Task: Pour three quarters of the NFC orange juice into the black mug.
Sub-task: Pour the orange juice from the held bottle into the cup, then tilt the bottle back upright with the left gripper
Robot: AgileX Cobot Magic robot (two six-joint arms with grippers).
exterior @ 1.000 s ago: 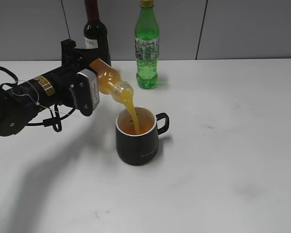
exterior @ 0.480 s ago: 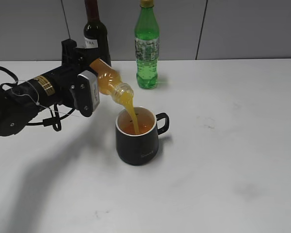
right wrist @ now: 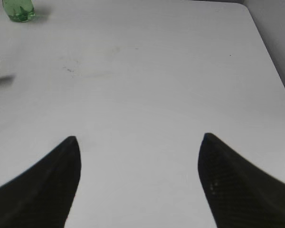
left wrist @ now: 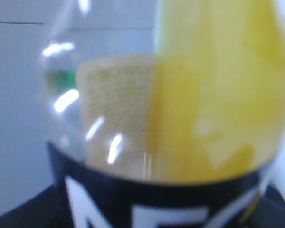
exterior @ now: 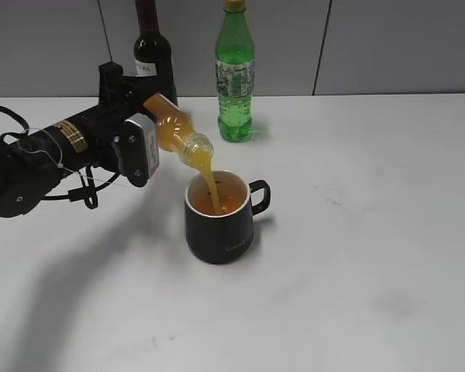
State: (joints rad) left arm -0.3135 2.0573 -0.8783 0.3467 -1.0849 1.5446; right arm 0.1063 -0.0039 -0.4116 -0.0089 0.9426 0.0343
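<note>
A: Any lettering that reads?

B: On the NFC orange juice bottle (left wrist: 180,95), large white letters on its black label (left wrist: 147,202), cut off by the frame's lower edge; "NF" shows. Above that label, a pale panel of fine print, blurred.

A: Elsewhere?

B: The wine bottle (exterior: 153,54) has a white label, lettering too small. The black mug (exterior: 219,218) carries a pale logo, unreadable.

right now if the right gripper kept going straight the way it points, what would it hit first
Most likely nothing but the white table. The open right gripper faces bare tabletop; the green soda bottle sits far off to the left of that line, though depth is hard to judge.
</note>
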